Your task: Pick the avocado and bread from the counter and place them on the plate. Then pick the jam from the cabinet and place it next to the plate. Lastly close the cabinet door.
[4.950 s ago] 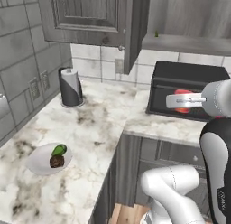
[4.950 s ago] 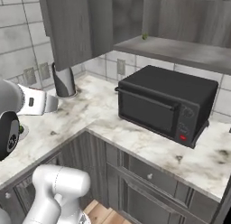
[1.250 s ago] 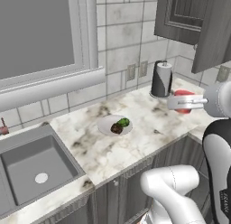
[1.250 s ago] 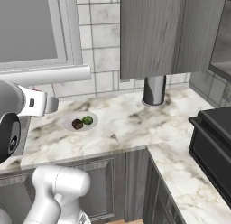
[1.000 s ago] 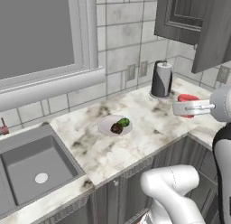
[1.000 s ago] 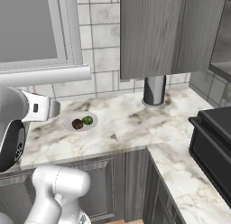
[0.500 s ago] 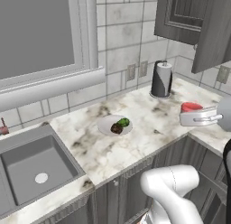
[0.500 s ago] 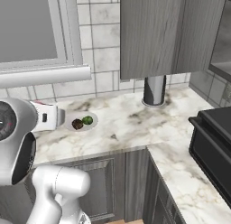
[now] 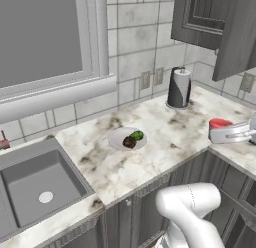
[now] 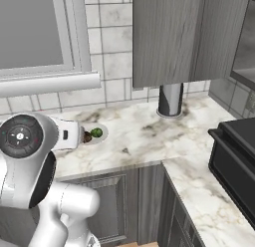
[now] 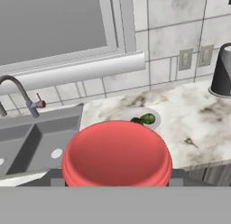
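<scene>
The jam (image 11: pixel 117 153), a jar seen by its red lid, sits in the claw (image 9: pixel 222 133) at the right edge of the left base view, held above the worktop (image 9: pixel 165 137); the claw's fingers are hidden behind the jar, so how wide they stand cannot be told. On the worktop the plate (image 9: pixel 118 138) carries the green avocado (image 9: pixel 137 136) and the dark bread (image 9: pixel 129 142) touching it, with the sink (image 9: pixel 35 184) to its left, a dark cylindrical holder (image 9: pixel 178 88) near the wall and the cabinet door (image 9: pixel 239 34) standing open above
</scene>
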Motion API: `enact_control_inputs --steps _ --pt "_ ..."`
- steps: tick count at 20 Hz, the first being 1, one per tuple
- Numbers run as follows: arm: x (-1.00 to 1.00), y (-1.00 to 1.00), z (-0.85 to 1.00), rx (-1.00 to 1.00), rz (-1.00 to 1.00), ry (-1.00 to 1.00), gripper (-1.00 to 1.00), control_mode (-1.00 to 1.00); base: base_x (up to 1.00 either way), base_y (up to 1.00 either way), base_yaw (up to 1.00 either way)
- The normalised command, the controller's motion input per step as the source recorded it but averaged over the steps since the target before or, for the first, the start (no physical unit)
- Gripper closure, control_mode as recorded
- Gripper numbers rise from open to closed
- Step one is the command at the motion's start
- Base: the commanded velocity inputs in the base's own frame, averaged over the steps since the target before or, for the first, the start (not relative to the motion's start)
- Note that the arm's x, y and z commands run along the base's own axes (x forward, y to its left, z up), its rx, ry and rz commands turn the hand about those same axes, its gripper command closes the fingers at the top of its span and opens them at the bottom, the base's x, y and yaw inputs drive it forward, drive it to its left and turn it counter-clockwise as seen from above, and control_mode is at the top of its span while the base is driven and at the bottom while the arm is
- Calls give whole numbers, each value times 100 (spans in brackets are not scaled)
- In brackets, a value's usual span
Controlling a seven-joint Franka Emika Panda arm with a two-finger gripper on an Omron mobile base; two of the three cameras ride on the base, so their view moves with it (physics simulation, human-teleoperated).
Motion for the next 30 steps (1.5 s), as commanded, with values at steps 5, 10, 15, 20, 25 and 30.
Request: enact_control_inputs --steps 5,10,15,20,25,30 --pt "8 -22 -36 0 6 0 100 -100 0 0 0" --pt "14 -14 -38 0 8 -1 100 -100 0 0 0" --pt "17 -3 -40 0 8 -6 100 -100 0 0 0" --pt "25 0 -35 0 4 -12 100 -100 0 0 0" --pt "23 -1 -26 0 0 -16 100 -100 0 0 0" --pt "23 0 -29 -1 0 -14 100 -100 0 0 0"
